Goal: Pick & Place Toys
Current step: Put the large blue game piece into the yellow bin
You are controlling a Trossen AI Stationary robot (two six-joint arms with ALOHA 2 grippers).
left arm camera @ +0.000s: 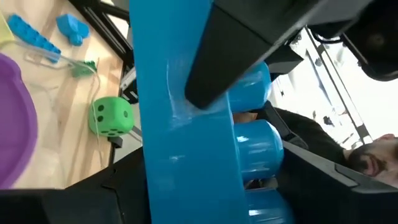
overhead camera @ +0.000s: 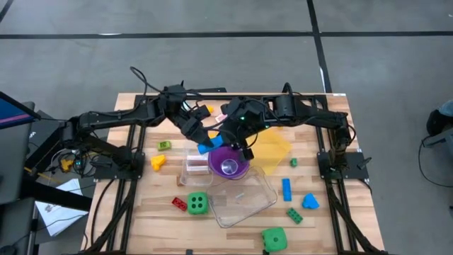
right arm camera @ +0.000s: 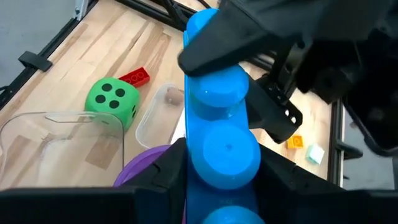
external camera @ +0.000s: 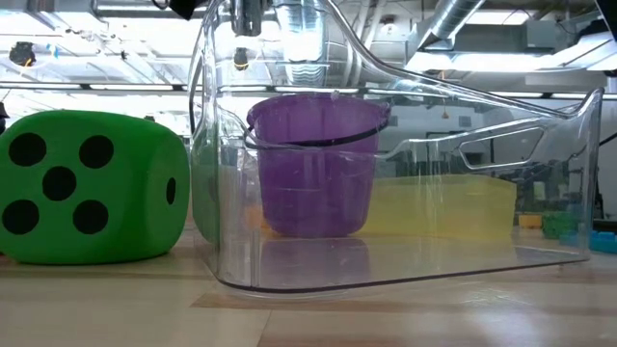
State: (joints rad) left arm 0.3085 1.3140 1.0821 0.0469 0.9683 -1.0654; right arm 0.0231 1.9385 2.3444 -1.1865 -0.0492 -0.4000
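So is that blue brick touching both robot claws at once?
Touching. Each wrist view shows the blue brick pressed between dark fingers; from above, both end effectors, left and right, meet at it.

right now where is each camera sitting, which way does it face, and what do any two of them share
High view: above the table, looking straight down; both arms meet over the purple cup, the blue brick between the left gripper and the right gripper.
Low view: table height, looking level through the clear tub into the room; almost no arm shows.
Left wrist view: on the left wrist; own fingers on the brick.
Right wrist view: on the right wrist; own fingers around it.
Shared: both wrist views show that brick.
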